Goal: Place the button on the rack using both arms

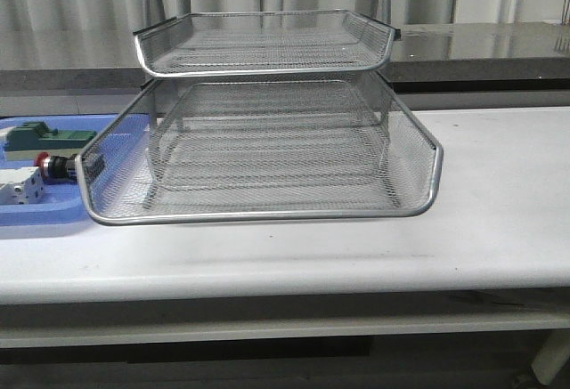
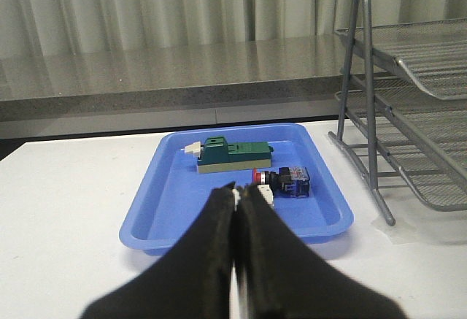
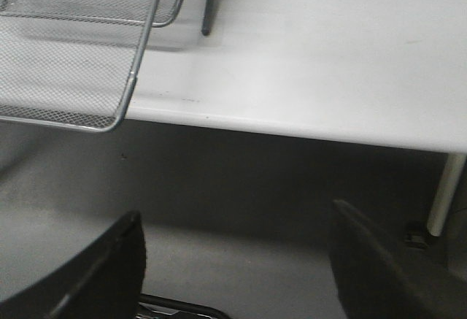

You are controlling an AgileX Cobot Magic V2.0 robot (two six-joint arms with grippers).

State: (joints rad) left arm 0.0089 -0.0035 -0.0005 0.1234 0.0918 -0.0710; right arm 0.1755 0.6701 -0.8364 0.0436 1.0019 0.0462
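The button [image 1: 55, 168], with a red cap, black body and blue rear block, lies on its side in the blue tray [image 1: 53, 214] at the table's left. In the left wrist view the button [image 2: 281, 180] lies just beyond my left gripper [image 2: 237, 192]. That gripper is shut with nothing between its fingers, and hovers over the tray's near rim [image 2: 241, 240]. The silver wire-mesh rack [image 1: 267, 140] stands mid-table; it also shows in the left wrist view [image 2: 408, 107] and the right wrist view [image 3: 73, 78]. My right gripper [image 3: 237, 213] is open and empty, off the table's front edge, over the floor. Neither arm shows in the front view.
In the tray, a green block [image 1: 44, 135] lies behind the button and a white block [image 1: 22, 189] in front of it. The green block [image 2: 233, 157] and part of the white block [image 2: 268, 195] show in the left wrist view. A table leg [image 3: 445, 195] stands at the right.
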